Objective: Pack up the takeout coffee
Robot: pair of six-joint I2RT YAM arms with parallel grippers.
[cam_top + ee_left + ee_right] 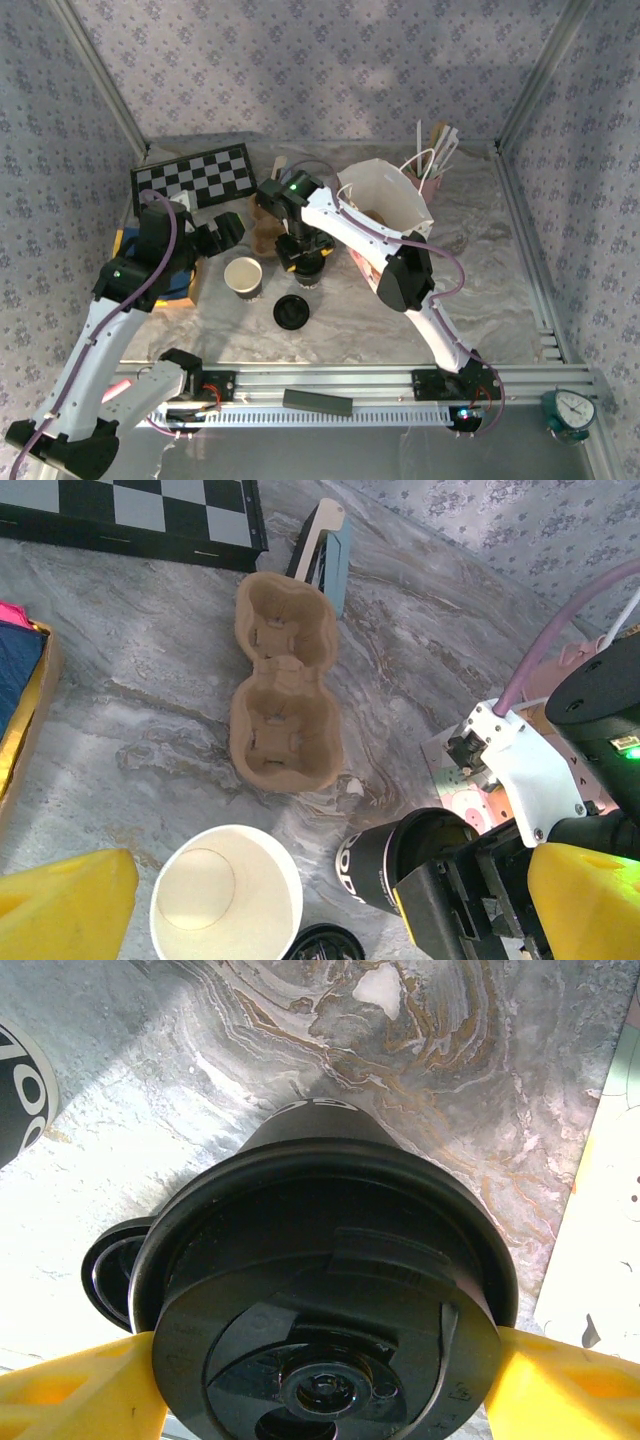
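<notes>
The takeout coffee (330,1290), a dark-sided cup with a round black lid, sits between the yellow fingers of my right gripper (325,1390), which touch the lid's rim on both sides. From above, the right gripper (302,255) covers most of the cup (308,277) at the table's middle. The left wrist view shows its dark side (385,865) just right of the lidless cup. Its base rests on the table. My left gripper (225,232) hangs open to the left, its yellow fingertips (60,910) far apart and holding nothing.
A lidless white-lined cup (243,275) stands left of the coffee, with a loose black lid (290,312) in front. A two-cup cardboard carrier (285,680) lies behind. An open paper bag (385,205) stands at the right, a checkerboard (193,175) at the back left.
</notes>
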